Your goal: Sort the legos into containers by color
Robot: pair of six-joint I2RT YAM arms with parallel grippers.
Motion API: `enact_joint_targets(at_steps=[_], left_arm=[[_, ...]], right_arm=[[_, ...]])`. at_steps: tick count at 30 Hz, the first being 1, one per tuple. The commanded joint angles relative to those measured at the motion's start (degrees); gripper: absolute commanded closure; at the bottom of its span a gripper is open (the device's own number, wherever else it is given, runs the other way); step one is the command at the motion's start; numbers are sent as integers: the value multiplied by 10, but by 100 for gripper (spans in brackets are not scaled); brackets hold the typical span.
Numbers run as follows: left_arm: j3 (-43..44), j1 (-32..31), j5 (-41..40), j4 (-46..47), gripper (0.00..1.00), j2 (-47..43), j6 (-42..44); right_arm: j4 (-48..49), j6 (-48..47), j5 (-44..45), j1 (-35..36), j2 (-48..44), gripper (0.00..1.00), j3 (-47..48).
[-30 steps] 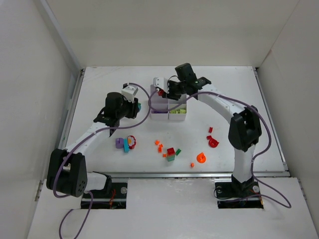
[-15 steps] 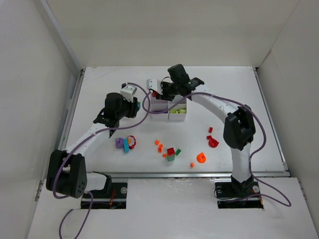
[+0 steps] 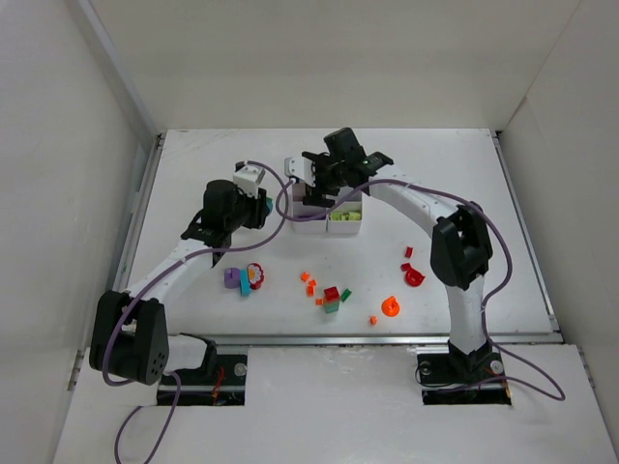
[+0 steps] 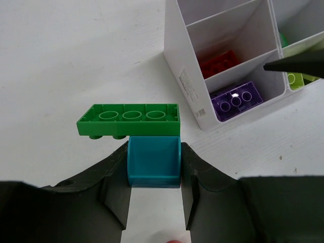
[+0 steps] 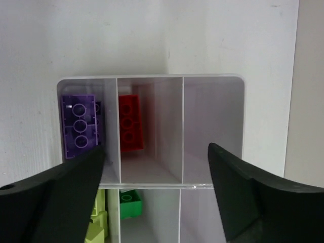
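My left gripper (image 4: 154, 152) is shut on a teal brick (image 4: 154, 164) with a dark green plate (image 4: 129, 119) stuck across its far end, held left of the white tray (image 4: 183, 76). From above, this gripper (image 3: 263, 205) hangs beside the tray's (image 3: 311, 227) left wall. My right gripper (image 5: 156, 152) stands open over the tray (image 5: 152, 77), nothing between its fingers. A purple brick (image 5: 79, 125), a red brick (image 5: 130, 122), lime pieces (image 5: 98, 220) and a green brick (image 5: 130, 203) each lie in separate compartments. Loose legos (image 3: 332, 298) are scattered on the near table.
Near the front lie a purple piece (image 3: 231, 278), a red round piece (image 3: 255, 274), orange bits (image 3: 308, 280), an orange round piece (image 3: 390, 306) and red pieces (image 3: 414, 275). White walls enclose the table on three sides.
My right gripper has shifted left over the tray and its jaws have opened wide. The left gripper has stayed put with its teal and green pieces.
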Motion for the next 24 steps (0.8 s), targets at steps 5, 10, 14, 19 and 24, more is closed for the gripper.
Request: enact_joint_targets(at_steps=[5,10,14,19,24], left_arm=[[-2,2,10,27,100,-28,-3],[4,2,75,22,100,-34,36],[32,2,241,-4,100,-44,162],[82,2,474,-88,100,-39,326],[133,2,573,-158,100,-8,407]], right_arm=[[16,0,5,2,-34,8,8],[64,12,-1,2,-93,8,-33],[96,18,-91,-11,-201,9,-98],[78,23,-218,-22,-258,11,-132],[12,28,-310,-22,-258,26,-119]])
